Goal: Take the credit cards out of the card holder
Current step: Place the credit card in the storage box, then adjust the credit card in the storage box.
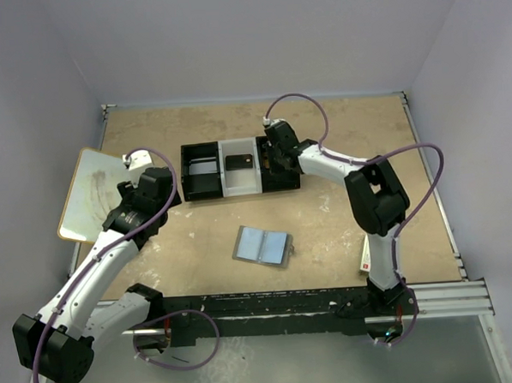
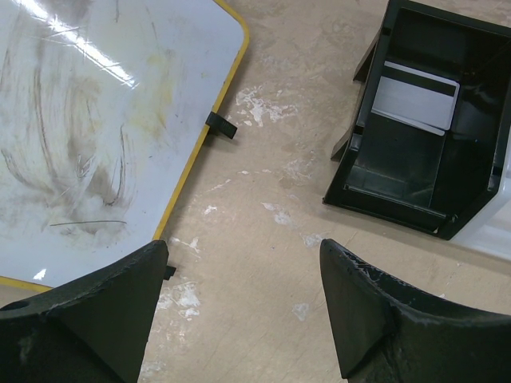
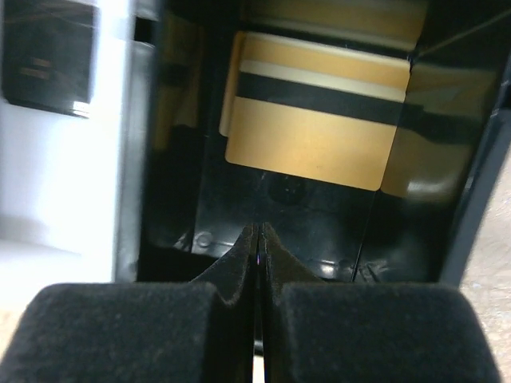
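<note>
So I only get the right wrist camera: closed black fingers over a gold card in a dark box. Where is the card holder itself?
Observer: The card holder lies open on the table, on the near side of the tray, with neither arm touching it.
Operator: What's the other arm up to?
Observer: The left gripper hovers open and empty over bare table, between a whiteboard and the tray.
Operator: Any more cards in that tray?
Observer: Yes, a silver-grey card lies in the left black compartment.
</note>
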`<state>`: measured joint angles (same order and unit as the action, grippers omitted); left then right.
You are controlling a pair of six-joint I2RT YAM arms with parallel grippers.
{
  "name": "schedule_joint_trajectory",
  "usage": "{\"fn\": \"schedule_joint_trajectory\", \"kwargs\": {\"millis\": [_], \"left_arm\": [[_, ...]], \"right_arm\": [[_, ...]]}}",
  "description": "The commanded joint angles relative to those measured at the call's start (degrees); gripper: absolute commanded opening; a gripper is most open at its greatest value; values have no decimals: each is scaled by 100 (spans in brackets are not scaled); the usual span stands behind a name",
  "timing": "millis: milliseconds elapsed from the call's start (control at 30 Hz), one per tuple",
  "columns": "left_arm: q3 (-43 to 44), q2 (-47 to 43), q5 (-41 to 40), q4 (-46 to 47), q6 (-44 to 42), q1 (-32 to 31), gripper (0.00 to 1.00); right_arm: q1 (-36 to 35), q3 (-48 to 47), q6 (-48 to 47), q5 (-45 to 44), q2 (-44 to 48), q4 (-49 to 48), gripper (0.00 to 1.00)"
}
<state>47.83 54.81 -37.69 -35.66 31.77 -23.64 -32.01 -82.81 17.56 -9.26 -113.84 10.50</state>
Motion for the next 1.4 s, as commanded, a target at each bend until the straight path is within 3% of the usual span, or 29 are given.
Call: {"fn": "schedule_joint_trajectory", "kwargs": {"millis": [0, 500, 867, 1367], "left_arm": [[137, -38, -1, 92, -137, 18, 75], [136, -22, -19, 86, -136, 13, 75], [142, 15, -1, 90, -138, 22, 75], [138, 75, -1, 85, -146, 18, 75]], "right_arm": [[1, -370, 425, -456, -323, 386, 0], [-6, -691, 552, -648, -866, 349, 0], [3, -404, 739, -1388, -1036, -120, 1], [11, -440, 687, -1321, -520, -293, 8]]}}
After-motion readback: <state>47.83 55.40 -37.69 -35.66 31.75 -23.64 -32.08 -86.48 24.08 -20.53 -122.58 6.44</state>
